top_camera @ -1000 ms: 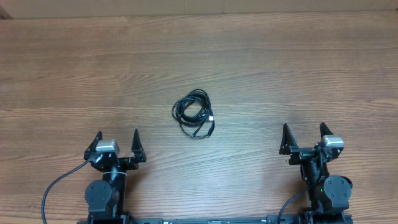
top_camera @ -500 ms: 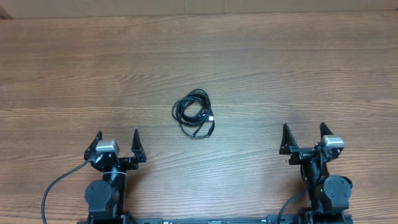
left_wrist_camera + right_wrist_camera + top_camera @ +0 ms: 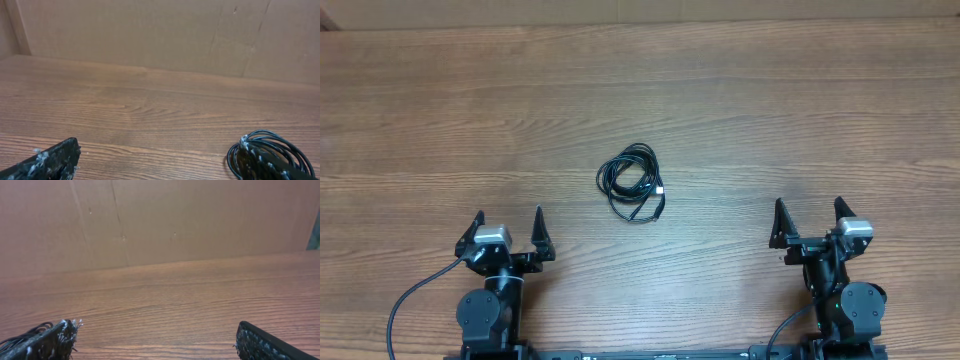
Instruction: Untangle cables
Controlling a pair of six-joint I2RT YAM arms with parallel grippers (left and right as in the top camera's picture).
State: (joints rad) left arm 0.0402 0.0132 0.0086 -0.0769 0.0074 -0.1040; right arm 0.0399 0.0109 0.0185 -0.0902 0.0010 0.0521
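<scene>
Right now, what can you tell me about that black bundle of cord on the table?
The cables are thin black cords wound into a loose, overlapping coil, lying flat near the middle of the wooden table. A small plug with a pale tip shows on the coil's right side. Only the tabletop touches them; the left pincer and right pincer stand open, well apart from them.

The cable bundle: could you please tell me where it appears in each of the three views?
Overhead: the cable bundle lies mid-table, ahead of and between the left claw and right claw.
Left wrist: bottom right corner, partly behind a finger.
Right wrist: bottom left corner, only a few strands showing.
Shared landmark: the wooden table.
</scene>
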